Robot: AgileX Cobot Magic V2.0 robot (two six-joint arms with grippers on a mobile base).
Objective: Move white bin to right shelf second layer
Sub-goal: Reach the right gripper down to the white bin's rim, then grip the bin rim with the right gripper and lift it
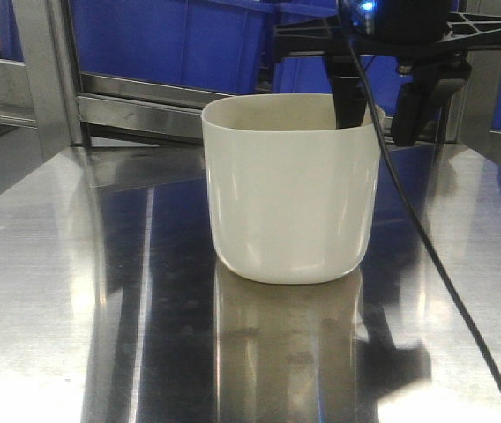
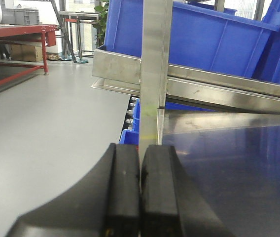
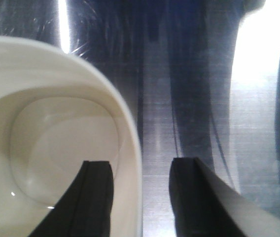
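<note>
The white bin [image 1: 290,189] stands upright on the shiny steel tabletop [image 1: 74,291], in the middle of the front view. My right gripper [image 1: 381,110] hangs over its far right rim, open, one finger inside the bin and the other outside the wall. In the right wrist view the bin's rim [image 3: 130,148] runs between the two fingers of the right gripper [image 3: 141,170], with a gap to the outer finger. My left gripper [image 2: 140,150] is shut on nothing and points at a steel post [image 2: 154,69]. The right shelf second layer is out of view.
Blue crates [image 1: 189,40] sit on a steel rack behind the table, with a steel upright [image 1: 46,70] at the left. A black cable [image 1: 427,238] trails from the right arm across the tabletop. In the left wrist view a grey floor and a red bench [image 2: 12,34] lie to the left.
</note>
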